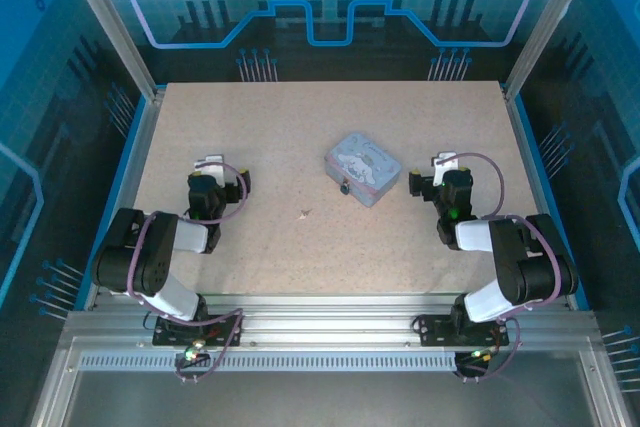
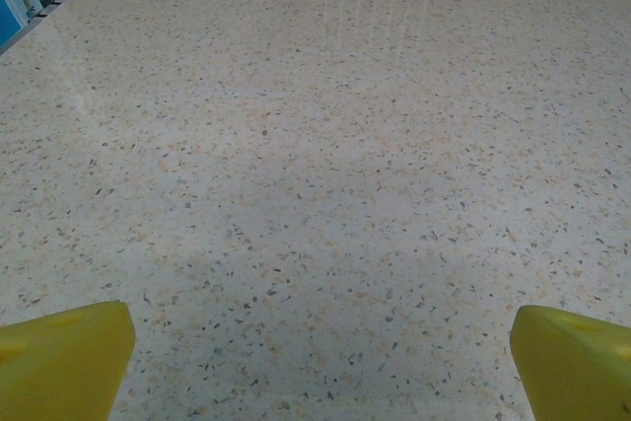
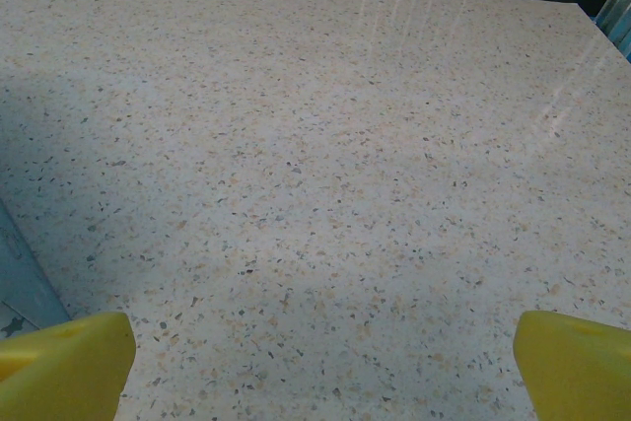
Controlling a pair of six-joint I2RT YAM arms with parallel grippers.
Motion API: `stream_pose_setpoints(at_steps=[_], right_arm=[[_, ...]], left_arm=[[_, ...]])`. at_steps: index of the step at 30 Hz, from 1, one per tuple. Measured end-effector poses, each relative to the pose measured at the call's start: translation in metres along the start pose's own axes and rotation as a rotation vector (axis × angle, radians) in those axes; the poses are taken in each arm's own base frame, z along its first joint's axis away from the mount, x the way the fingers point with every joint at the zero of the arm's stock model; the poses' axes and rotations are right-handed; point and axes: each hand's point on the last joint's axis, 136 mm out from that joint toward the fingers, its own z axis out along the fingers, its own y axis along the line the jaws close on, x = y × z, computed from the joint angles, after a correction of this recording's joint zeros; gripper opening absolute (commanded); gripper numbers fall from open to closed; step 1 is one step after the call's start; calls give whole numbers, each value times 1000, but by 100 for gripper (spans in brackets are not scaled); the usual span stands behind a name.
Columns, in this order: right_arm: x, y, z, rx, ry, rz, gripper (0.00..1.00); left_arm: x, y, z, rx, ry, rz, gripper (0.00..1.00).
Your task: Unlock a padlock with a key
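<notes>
Glossy speckled stone-look table [image 2: 315, 145], metal tin [image 1: 362, 167]

Table [image 1: 200, 117], contents:
- Tin [image 1: 362, 167]: on the table, right of centre.
- Padlock [image 1: 345, 187]: against the tin's near side.
- Key [image 1: 305, 213]: on the table, nearer than and left of the padlock, apart from it.
- Left claw [image 1: 210, 161]: well left of the tin.
- Right claw [image 1: 445, 160]: near the tin's right.
</notes>
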Motion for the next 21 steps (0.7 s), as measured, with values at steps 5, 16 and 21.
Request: stream_pose_setpoints(at_steps=[5, 16, 21], right_arm=[[-7, 0, -2, -3, 37, -6, 100], [-94, -5, -43, -52, -35, 179, 100], [-105, -26, -50, -76, 73, 437, 100]], left_arm=[[-16, 3, -8, -15, 0, -2, 99], [-125, -6, -32, 34, -74, -258, 99], [-115, -11, -34, 116, 31, -464, 99]])
